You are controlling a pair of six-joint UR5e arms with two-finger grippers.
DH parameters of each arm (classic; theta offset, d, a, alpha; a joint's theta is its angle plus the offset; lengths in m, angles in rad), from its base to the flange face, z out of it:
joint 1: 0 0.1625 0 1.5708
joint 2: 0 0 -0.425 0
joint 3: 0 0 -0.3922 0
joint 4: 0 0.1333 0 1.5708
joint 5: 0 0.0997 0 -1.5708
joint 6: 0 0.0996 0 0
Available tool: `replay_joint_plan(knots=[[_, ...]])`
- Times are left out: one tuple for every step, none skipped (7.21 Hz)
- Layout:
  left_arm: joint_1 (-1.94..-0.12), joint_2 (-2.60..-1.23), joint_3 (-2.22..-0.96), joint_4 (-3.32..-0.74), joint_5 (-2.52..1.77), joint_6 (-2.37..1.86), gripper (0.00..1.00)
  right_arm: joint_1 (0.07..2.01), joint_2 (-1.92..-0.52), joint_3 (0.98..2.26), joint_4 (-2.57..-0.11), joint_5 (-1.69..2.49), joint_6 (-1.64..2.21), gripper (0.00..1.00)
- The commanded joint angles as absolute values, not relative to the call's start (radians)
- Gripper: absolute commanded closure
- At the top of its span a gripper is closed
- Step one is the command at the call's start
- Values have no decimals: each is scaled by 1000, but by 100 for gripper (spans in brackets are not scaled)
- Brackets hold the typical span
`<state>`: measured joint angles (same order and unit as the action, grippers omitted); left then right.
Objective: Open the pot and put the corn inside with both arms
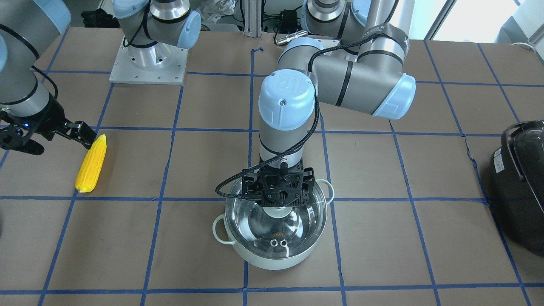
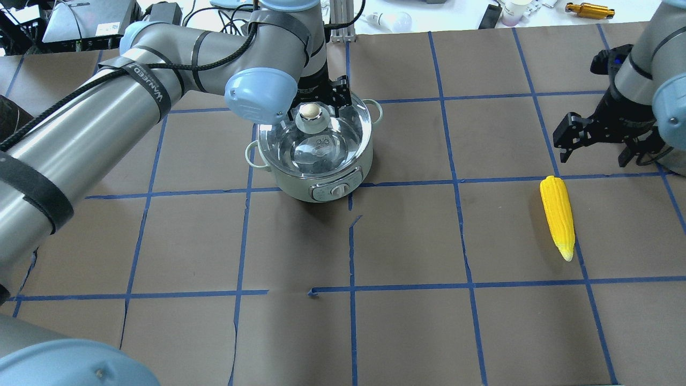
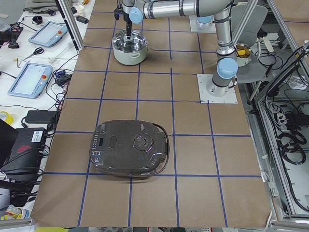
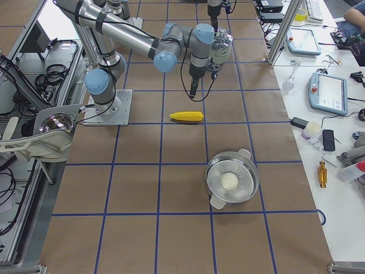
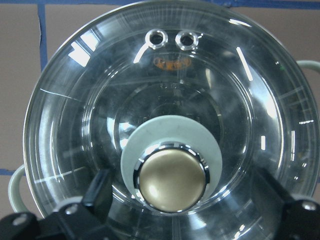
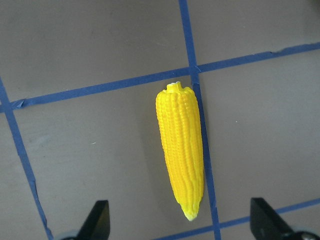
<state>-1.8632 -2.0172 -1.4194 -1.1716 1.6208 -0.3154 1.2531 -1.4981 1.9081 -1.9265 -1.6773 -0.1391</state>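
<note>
- over at the left of the overhead view, what have you got?
- my left gripper (image 1: 277, 199) sits straight above the pot (image 2: 300, 179). its fingers are spread to either side of the beige knob (image 5: 172, 182) and not clamped on it. the glass lid (image 5: 75, 125) is on.
- so straight down, then close?
- i'd say so. the knob is centred between the fingers in my wrist view.
- any writing?
- the strap (image 2: 155, 88) on that arm seems to read "waneed" and the blue joint cap (image 1: 287, 100) shows "ur". the lid's orange label (image 5: 171, 63) is too small to read.
- and to the right?
- 1 corn (image 2: 557, 214) lies flat, well apart from the pot. its long axis runs away from the robot, with the pointed tip on the robot's side. my right gripper (image 2: 594, 155) hovers above it, fingers apart and empty, so that arm is far nearer. the fingers would close across the cob's width.
</note>
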Motion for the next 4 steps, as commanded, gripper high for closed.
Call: replay_joint_plan(knots=[[-1849, -2017, -1419, -1170, 1620, -304, 26, 1253, -1407, 1998, -2102, -1666, -184, 0], [-1848, -2022, -1422, -1170, 1620, -290, 28, 1253, -1391, 2014, -2149, -1664, -243, 0], [-1847, -2028, -1422, -1169, 1620, -284, 28, 1253, -1390, 2019, -2161, -1669, -268, 0], [-1845, -2031, -1419, -1169, 1618, -284, 28, 1252, -1381, 2022, -2163, -1670, -278, 0]])
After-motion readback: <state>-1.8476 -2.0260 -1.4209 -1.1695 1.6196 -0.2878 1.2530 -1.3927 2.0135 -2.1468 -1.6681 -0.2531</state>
